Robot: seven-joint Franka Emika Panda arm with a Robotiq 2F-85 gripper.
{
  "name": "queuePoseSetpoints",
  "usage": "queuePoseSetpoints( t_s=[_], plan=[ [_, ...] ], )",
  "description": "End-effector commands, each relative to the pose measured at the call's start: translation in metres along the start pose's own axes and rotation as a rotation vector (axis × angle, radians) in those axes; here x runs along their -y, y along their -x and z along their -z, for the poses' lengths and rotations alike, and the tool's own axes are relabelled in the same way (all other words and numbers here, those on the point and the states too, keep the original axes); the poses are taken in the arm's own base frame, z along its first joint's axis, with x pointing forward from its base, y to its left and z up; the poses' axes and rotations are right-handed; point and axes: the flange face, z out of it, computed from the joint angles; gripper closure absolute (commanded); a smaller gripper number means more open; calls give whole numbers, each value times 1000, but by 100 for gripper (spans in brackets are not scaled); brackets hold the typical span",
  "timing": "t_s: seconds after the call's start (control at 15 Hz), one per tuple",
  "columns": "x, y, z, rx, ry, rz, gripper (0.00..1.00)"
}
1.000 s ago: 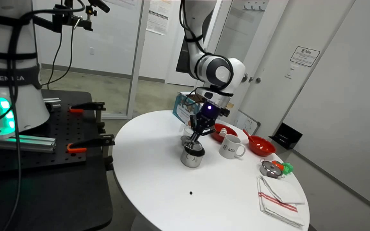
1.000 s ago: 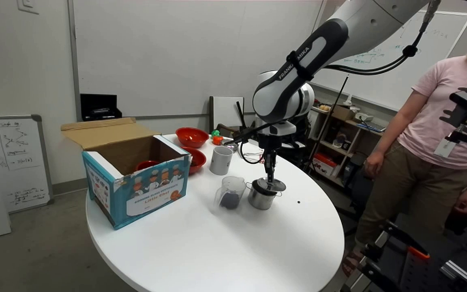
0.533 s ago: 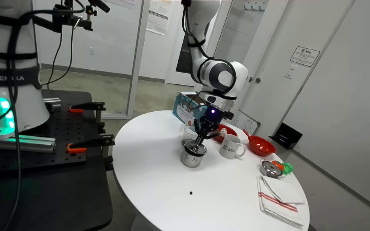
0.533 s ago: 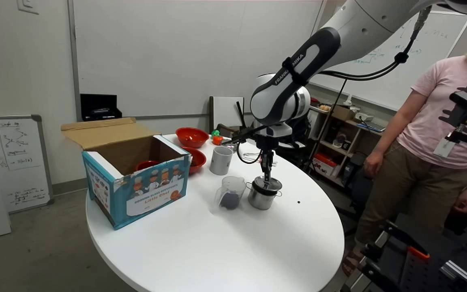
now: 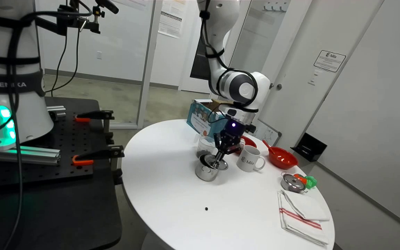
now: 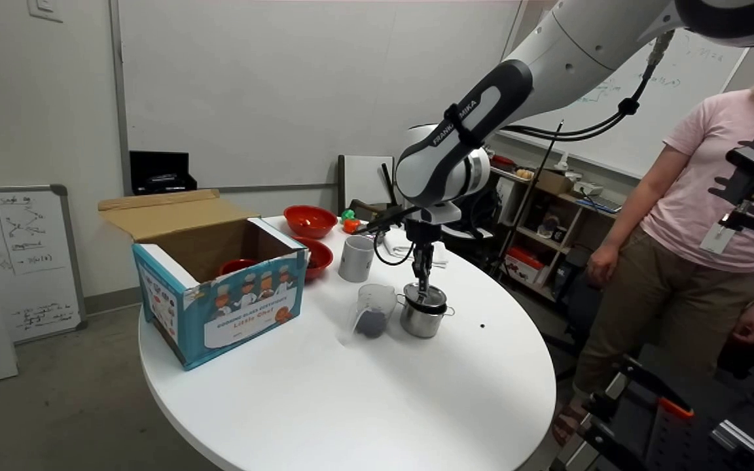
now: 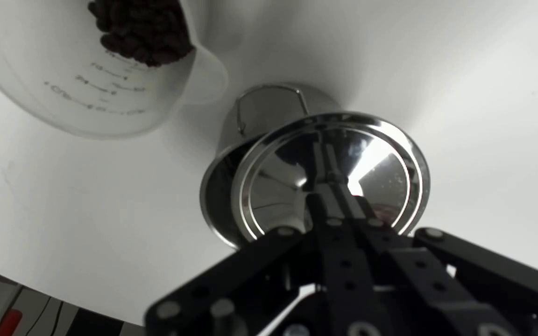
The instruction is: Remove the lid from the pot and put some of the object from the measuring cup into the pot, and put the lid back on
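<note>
1. Left in the wrist view: a too wide sideways move could tip the measuring cup [image 7: 124, 119]; it contains dark bean-like pieces [image 7: 143, 30].
2. Middle: the pot [image 7: 269, 112] stands upright on the table [image 7: 87, 210], near the measuring cup; its inside is mostly hidden, so I cannot tell the content.
3. Right: the fingers [image 7: 329, 201] are pressed together, holding the lid [image 7: 292, 161] near its centre. The lid is not aligned over the pot; released so, it may slide off.
</note>
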Motion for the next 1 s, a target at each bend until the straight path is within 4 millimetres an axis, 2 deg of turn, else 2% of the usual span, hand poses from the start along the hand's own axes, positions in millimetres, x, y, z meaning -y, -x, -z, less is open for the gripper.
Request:
queuePoseSetpoints(
  t_s=[0.0, 0.4, 0.93],
  plan=[
    [5, 8, -2, -3, 4, -17, 99],
    [1, 3, -1, 6, 17, -10, 99],
    [-19, -17, 2, 37, 18, 1, 99]
  ],
)
